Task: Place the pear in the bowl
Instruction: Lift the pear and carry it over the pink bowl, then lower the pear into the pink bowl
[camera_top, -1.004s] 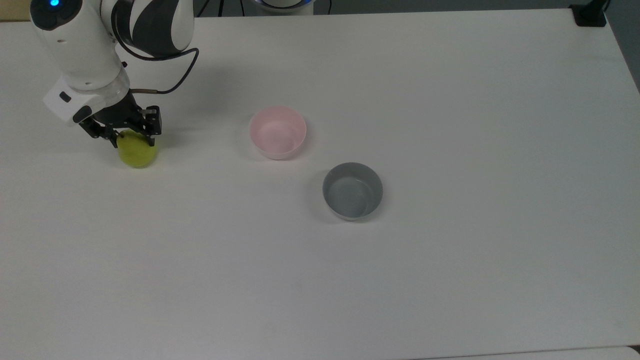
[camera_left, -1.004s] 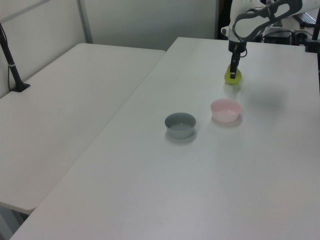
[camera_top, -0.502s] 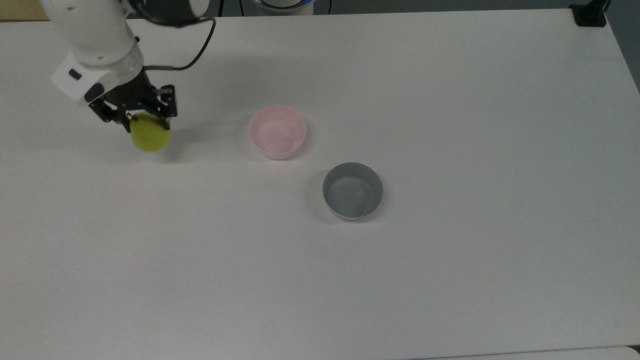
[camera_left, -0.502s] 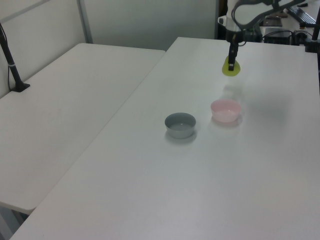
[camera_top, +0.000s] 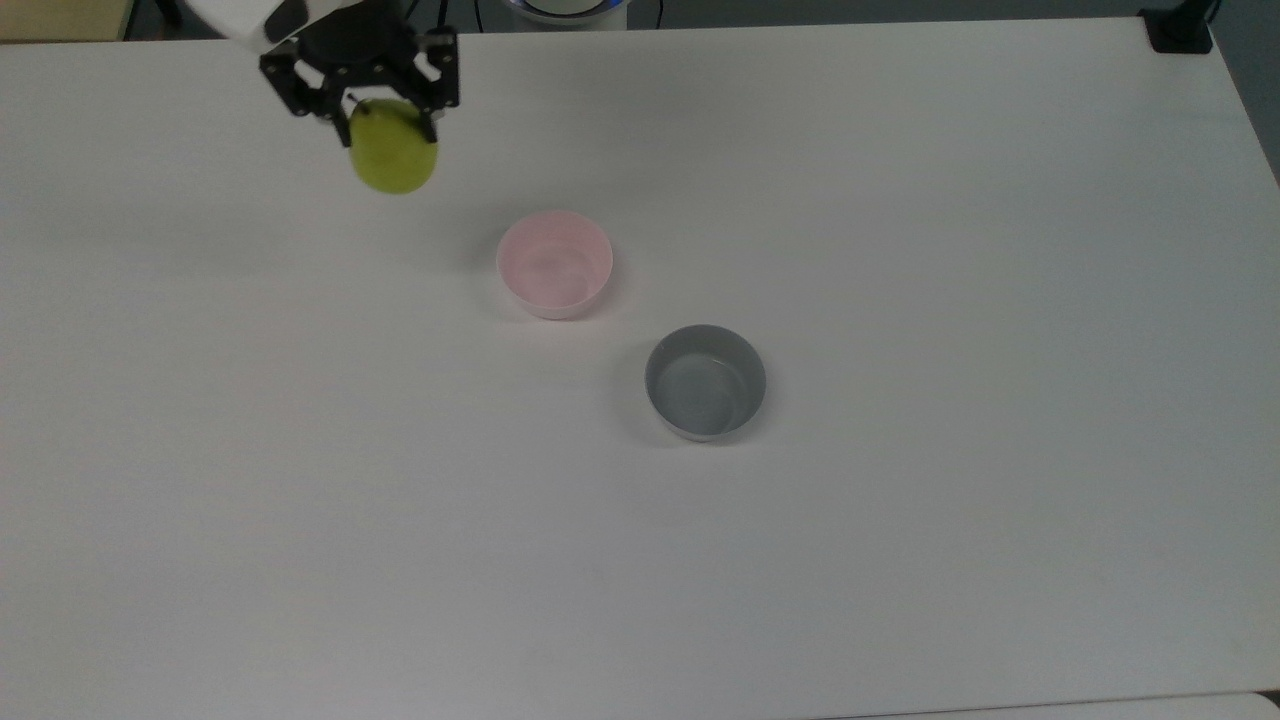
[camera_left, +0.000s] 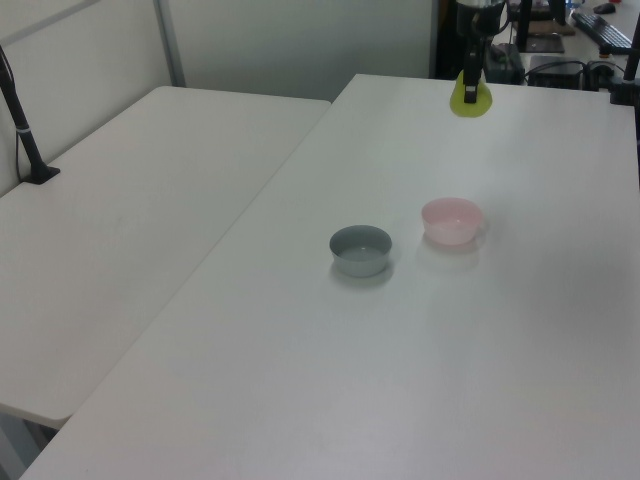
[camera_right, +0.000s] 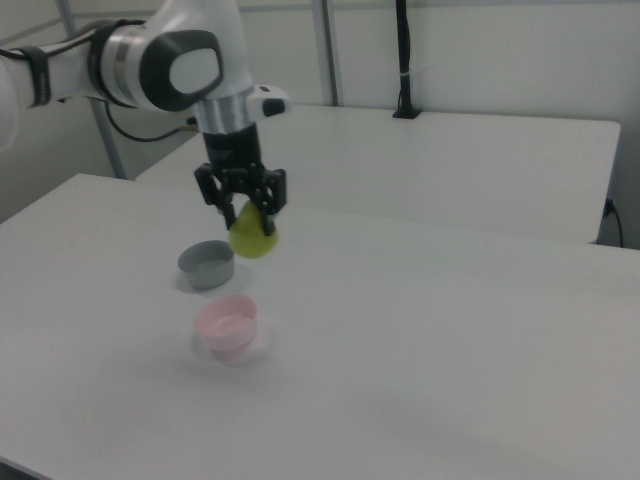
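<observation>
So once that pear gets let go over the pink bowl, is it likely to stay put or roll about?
The pear looks rounded and smooth, so it would probably roll a little on landing. The pink bowl has a raised wall, which should likely contain it. The bowl looks light and thin, so a drop from the gripper's present height might nudge or tip it; lowering first seems safer.
</observation>
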